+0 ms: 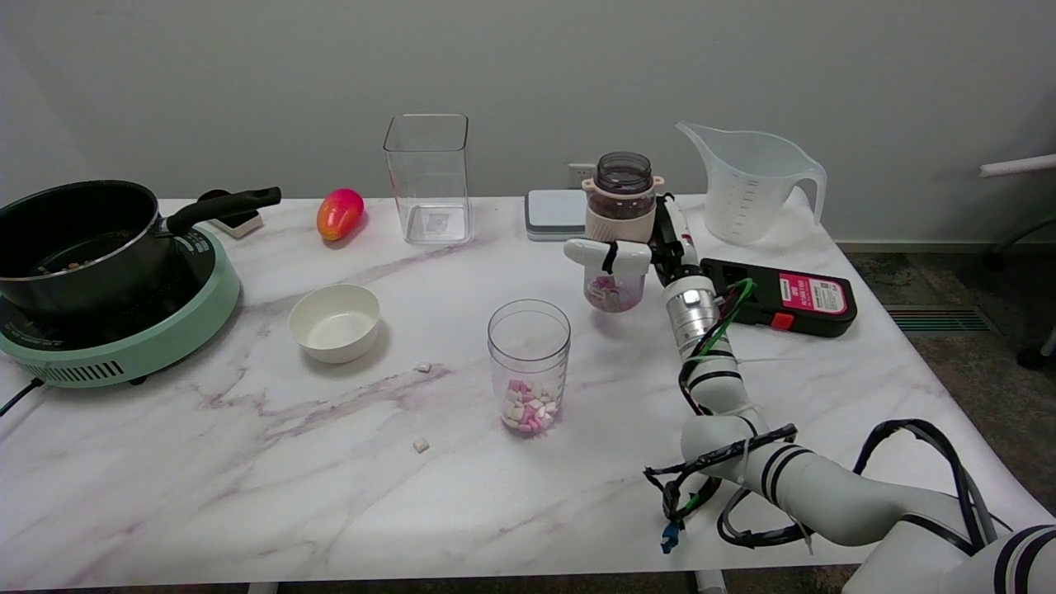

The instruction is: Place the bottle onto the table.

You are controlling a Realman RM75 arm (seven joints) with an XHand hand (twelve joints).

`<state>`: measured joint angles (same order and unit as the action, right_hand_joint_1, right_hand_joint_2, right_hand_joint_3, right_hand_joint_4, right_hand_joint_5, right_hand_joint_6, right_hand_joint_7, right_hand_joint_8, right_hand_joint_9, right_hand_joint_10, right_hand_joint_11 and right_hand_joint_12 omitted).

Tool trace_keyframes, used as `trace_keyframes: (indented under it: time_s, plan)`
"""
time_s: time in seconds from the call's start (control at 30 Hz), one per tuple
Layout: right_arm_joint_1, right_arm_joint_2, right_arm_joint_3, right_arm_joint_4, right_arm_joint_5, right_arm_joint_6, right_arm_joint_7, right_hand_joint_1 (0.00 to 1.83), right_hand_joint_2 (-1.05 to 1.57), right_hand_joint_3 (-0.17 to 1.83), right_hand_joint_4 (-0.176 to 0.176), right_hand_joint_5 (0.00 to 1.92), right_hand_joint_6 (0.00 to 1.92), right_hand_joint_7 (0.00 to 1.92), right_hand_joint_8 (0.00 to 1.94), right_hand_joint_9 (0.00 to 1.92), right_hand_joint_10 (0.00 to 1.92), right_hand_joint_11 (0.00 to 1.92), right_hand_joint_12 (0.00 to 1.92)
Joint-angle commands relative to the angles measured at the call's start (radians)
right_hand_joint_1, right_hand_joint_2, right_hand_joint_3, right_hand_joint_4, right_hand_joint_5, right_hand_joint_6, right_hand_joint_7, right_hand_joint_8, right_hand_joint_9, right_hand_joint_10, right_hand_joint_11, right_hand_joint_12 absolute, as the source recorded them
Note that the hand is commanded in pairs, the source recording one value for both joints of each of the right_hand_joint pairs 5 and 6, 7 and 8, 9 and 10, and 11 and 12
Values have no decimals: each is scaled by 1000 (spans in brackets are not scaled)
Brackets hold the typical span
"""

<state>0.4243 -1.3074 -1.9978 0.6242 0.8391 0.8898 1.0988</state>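
Observation:
The bottle is a clear jar with a pink collar and a dark open neck, holding pink and white candies at its bottom. It stands upright with its base at or just above the marble table; I cannot tell whether it touches. My right hand grips it from the right side, one white finger wrapped across its front below the collar. The arm reaches in from the lower right.
A clear glass with candies stands just left and nearer. A white bowl, a tall clear container, a measuring jug, a black device, a pot on a green cooker, a mango, loose candies.

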Motion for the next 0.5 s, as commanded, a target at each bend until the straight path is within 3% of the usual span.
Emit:
trace_keyframes:
  time_s: [0.03, 0.5]
  plan:
    - [10, -44, 2, -165, 6, 143, 61, 1293, 1476, 301, 0, 1920, 1920, 1920, 1920, 1527, 1527, 1349, 1349]
    - [1, -30, -2, -196, -25, 244, 63, 1289, 1484, 298, 0, 1920, 1920, 1920, 1920, 1529, 1529, 1352, 1352]
